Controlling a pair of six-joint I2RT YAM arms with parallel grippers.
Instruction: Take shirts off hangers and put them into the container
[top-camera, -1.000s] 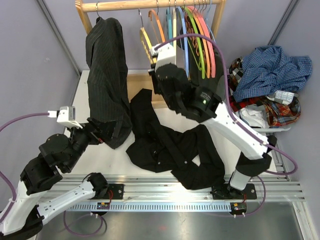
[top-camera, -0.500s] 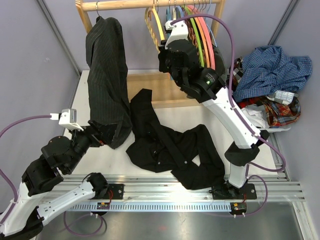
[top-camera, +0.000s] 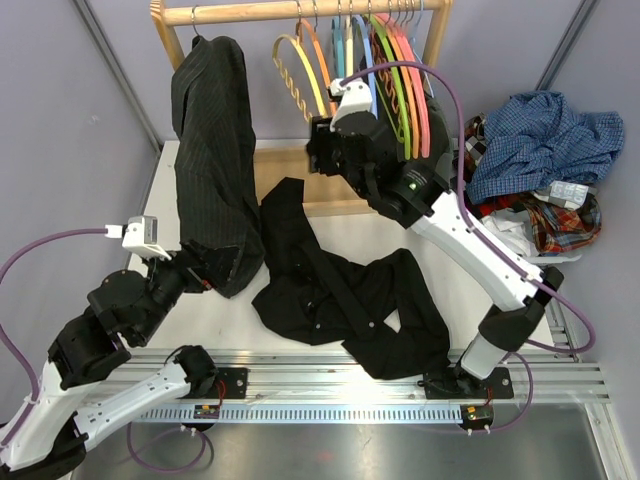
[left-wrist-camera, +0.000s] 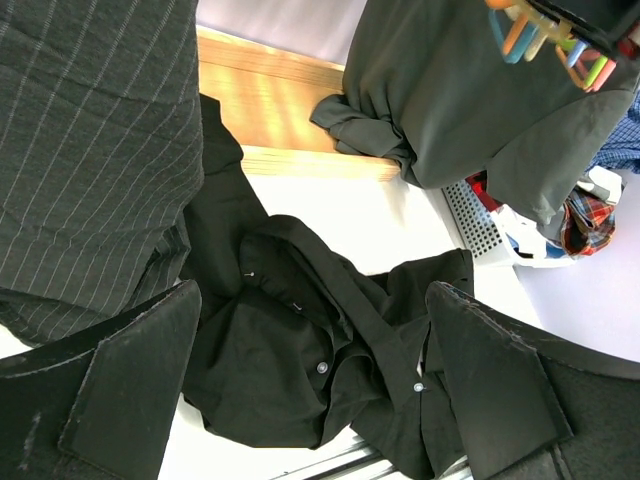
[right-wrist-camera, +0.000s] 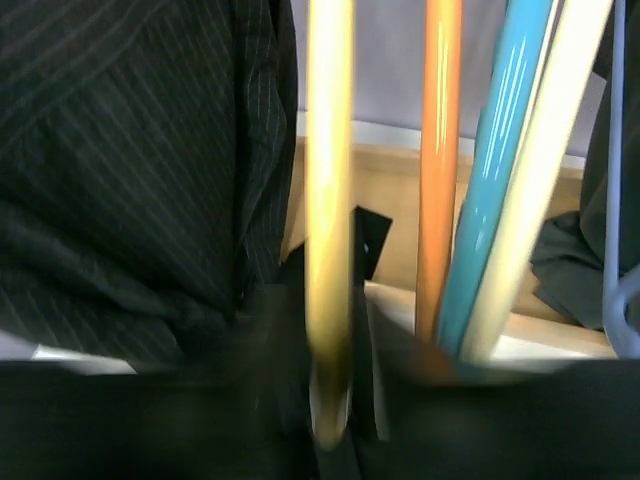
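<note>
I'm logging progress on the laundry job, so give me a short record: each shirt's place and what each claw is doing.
pinstriped shirt: hanging from the wooden rail
black shirt: crumpled on the table
blue checked shirt: heaped in the container
left claw: open, empty, beside the pinstriped shirt
right claw: astride the yellow hanger, grip unclear
other hangers: bare on the rail

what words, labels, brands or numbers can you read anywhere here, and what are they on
No readable text, brand, number or sign in any view.
Small circuit boards on the silver metal rail at the arm bases: coloured marks, too small to read.
</note>
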